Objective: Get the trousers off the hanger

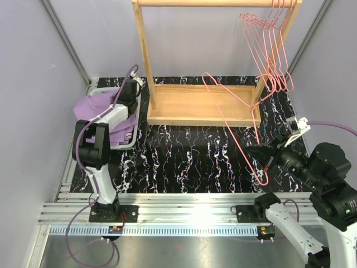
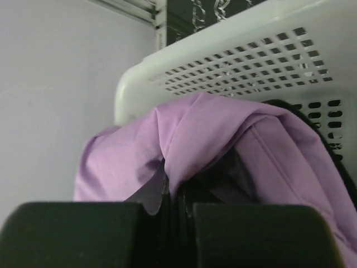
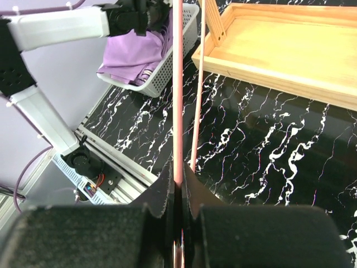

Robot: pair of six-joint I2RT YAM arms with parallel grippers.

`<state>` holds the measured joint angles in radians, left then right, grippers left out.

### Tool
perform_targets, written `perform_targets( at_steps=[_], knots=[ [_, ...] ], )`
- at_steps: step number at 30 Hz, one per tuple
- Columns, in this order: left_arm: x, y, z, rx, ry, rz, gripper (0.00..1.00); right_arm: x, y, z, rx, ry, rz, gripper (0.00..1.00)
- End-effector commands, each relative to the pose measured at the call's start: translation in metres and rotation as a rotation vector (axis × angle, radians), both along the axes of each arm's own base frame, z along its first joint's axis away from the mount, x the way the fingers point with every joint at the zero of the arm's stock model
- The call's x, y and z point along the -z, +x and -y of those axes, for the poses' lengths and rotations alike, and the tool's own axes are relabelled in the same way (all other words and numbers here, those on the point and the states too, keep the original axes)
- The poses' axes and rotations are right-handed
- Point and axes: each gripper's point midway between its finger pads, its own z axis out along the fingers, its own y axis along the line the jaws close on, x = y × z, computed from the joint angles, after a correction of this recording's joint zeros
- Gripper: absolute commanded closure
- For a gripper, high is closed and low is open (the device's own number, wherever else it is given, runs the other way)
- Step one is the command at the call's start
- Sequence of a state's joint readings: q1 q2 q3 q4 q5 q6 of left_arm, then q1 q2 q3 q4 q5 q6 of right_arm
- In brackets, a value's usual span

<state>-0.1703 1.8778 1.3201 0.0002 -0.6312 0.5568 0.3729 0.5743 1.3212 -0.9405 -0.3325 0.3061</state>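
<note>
The lilac trousers (image 1: 97,109) lie bunched in a white basket (image 1: 129,140) at the left; they also show in the left wrist view (image 2: 212,134) and the right wrist view (image 3: 131,53). A strip of black cloth (image 2: 312,124) shows at their right edge, likely the black trousers. My left gripper (image 1: 129,94) is over the basket, shut on a fold of the lilac trousers (image 2: 170,184). My right gripper (image 1: 269,162) is shut on a bare pink wire hanger (image 1: 234,120) and holds it above the mat; the wire (image 3: 177,100) runs up from between its jaws.
A wooden clothes rack (image 1: 201,106) stands at the back, with several bare pink hangers (image 1: 273,50) on its rail at the right. The basket's perforated wall (image 2: 251,61) is right in front of the left gripper. Grey walls close both sides.
</note>
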Motion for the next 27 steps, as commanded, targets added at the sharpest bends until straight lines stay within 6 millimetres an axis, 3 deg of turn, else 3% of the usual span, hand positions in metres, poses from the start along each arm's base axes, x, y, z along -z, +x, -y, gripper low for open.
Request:
perform_targets(
  at_steps=[1, 6, 10, 13, 14, 17, 18, 21, 23, 24, 25, 27],
  knots=[
    [0.014, 0.006, -0.002, -0.063, -0.021, -0.058, 1.00, -0.005, -0.004, -0.004, -0.031, 0.020, 0.039, 1.00],
    [0.032, 0.015, 0.016, -0.049, -0.121, -0.122, 0.96, 0.002, -0.001, 0.000, -0.005, 0.003, 0.032, 1.00],
    [0.020, 0.013, 0.022, -0.030, -0.171, -0.109, 0.78, 0.002, 0.004, 0.004, 0.024, -0.011, 0.036, 1.00],
    [-0.007, 0.008, 0.024, 0.016, -0.221, -0.063, 0.71, 0.000, 0.008, 0.007, 0.042, -0.026, 0.043, 1.00],
    [-0.030, 0.007, 0.026, 0.038, -0.233, -0.016, 0.58, -0.003, 0.008, 0.007, 0.045, -0.025, 0.046, 1.00],
    [-0.068, 0.002, 0.011, 0.003, -0.221, 0.061, 0.33, -0.007, 0.009, 0.008, 0.049, -0.029, 0.052, 1.00],
    [-0.090, -0.003, 0.004, -0.025, -0.232, 0.116, 0.17, -0.007, 0.010, 0.007, 0.048, -0.029, 0.047, 1.00],
    [-0.132, -0.013, -0.012, -0.070, -0.338, 0.233, 0.15, -0.008, 0.010, 0.007, 0.046, -0.034, 0.037, 1.00],
    [-0.143, -0.019, -0.024, -0.092, -0.394, 0.279, 0.11, -0.008, 0.010, 0.006, 0.039, -0.038, 0.026, 1.00],
    [-0.144, -0.021, -0.022, -0.096, -0.459, 0.306, 0.08, -0.008, 0.011, 0.005, 0.038, -0.037, 0.022, 1.00],
    [-0.149, -0.027, -0.033, -0.131, -0.494, 0.338, 0.04, -0.008, 0.011, 0.004, 0.036, -0.034, 0.017, 1.00],
    [-0.138, -0.029, -0.043, -0.214, -0.648, 0.366, 0.04, -0.009, 0.012, 0.002, 0.028, -0.027, 0.013, 1.00]
  ],
)
